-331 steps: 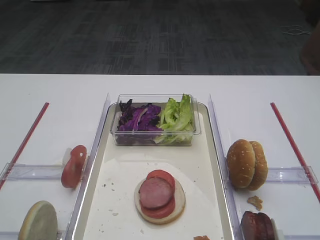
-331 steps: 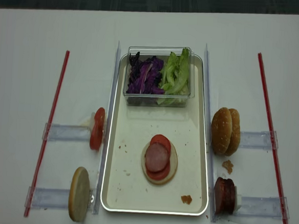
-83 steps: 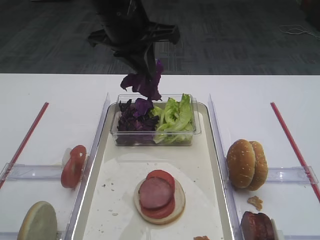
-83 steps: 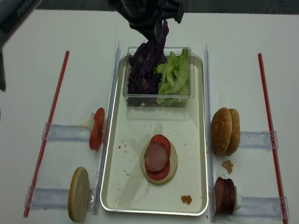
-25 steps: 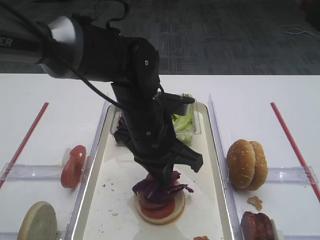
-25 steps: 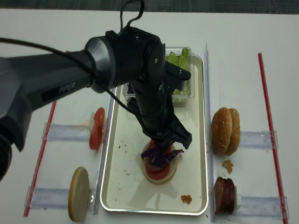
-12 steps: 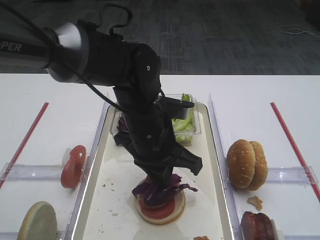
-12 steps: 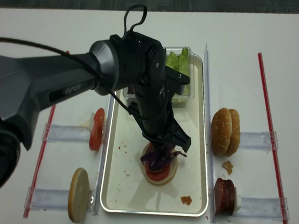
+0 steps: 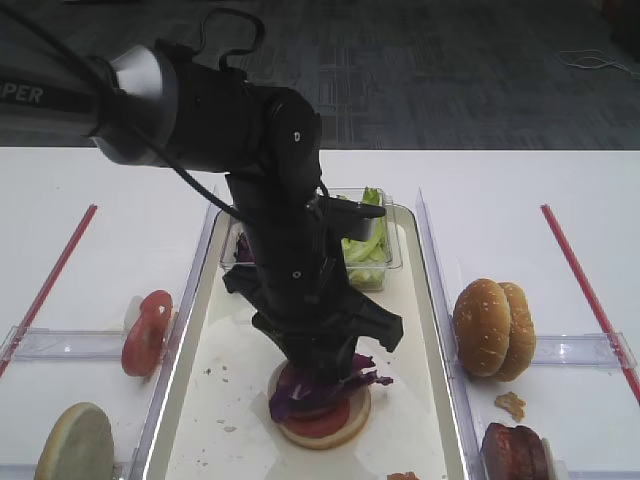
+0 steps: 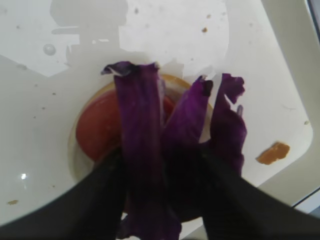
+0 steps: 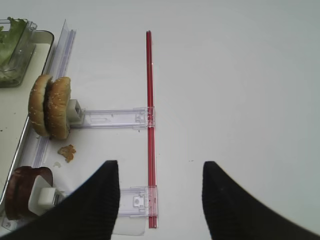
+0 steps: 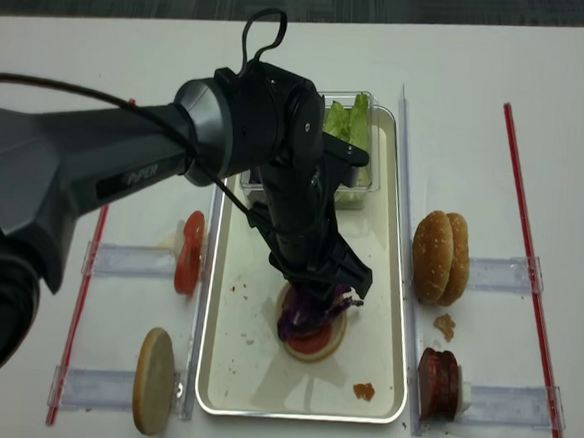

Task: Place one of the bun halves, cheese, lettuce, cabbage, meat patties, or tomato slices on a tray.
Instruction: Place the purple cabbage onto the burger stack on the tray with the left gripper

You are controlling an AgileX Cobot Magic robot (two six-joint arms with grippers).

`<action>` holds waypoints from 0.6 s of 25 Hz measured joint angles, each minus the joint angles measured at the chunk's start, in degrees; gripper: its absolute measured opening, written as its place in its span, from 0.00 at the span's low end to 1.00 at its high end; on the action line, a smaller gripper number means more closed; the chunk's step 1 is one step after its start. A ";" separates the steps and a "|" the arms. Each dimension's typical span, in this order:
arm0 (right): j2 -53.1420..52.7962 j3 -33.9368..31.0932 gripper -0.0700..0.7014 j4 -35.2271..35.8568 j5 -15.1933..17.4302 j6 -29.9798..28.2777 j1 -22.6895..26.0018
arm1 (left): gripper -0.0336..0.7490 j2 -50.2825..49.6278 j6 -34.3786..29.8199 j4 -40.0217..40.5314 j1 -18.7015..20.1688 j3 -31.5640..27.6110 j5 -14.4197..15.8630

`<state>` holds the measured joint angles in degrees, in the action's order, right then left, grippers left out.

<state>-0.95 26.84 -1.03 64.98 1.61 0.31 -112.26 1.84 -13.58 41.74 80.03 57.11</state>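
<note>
Left tool [image 10: 160,165], jaws parted, straddles the cabbage [image 10: 170,165] draped over the stacked bun on the tray [image 9: 420,400]. Right tool [image 11: 157,200] hangs open, empty, above the desk [image 11: 240,100].

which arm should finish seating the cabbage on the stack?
Left. Its gripper is right over the stack on the tray with the cabbage between its jaws. The right gripper hangs over bare table beyond the buns.

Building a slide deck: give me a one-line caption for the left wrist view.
Purple cabbage hangs between the left tool's fingers above the stacked bun half on the tray.
</note>
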 joint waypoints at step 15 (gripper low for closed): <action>0.00 0.00 0.61 0.00 0.00 0.00 0.00 | 0.57 0.55 2.34 2.90 0.00 0.63 3.50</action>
<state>-0.95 26.84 -1.03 64.98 1.61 0.31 -111.71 4.18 -10.68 41.74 80.66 60.61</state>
